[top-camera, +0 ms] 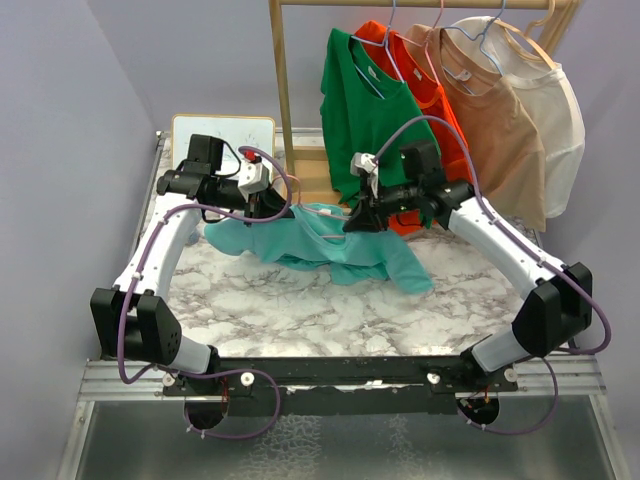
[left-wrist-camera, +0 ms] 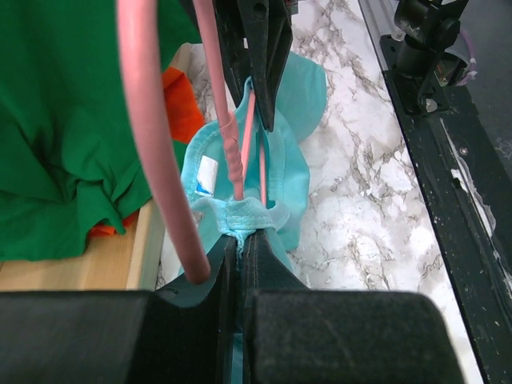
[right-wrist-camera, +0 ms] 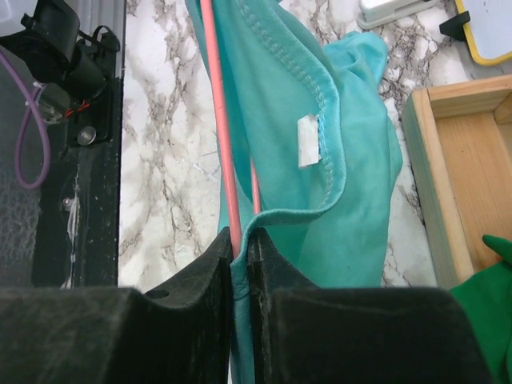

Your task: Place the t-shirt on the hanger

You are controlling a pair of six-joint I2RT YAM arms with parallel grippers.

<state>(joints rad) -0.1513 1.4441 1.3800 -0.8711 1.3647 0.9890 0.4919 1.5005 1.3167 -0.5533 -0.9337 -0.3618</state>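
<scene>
Left tool (left-wrist-camera: pixel 240 242): jaws pressed together on a bunched fold of the collar of the teal short-sleeved cloth t-shirt (top-camera: pixel 330 250).
Right tool (right-wrist-camera: pixel 238 244): jaws narrow, with the collar hem caught in the slit. A pink wire runs down to the same slit, but I cannot tell whether it is pinched too.
T-shirt position: on the white-and-grey marble table (top-camera: pixel 300 310) between the two arms. Its neck part is raised between the tools, and the rest lies crumpled on the table, trailing toward the right arm's side.
Thin pink wire hanger (left-wrist-camera: pixel 232 152): the twisted neck stands in the neck opening, just above the left tool's pinch. The hook curves down to the outer edge of one left finger, and straight wires run on toward the right tool.
Small white tag (right-wrist-camera: pixel 308 142): sewn inside the collar, facing the right wrist camera.
Tools relative to each other: near, tips facing, both at the collar.
Behind the table: a wooden clothes rack (top-camera: pixel 283 90) carries a dark green shirt (top-camera: pixel 350 110), an orange-red shirt (top-camera: pixel 415 80), a tan shirt (top-camera: pixel 495 120) and a cream shirt (top-camera: pixel 555 120).
</scene>
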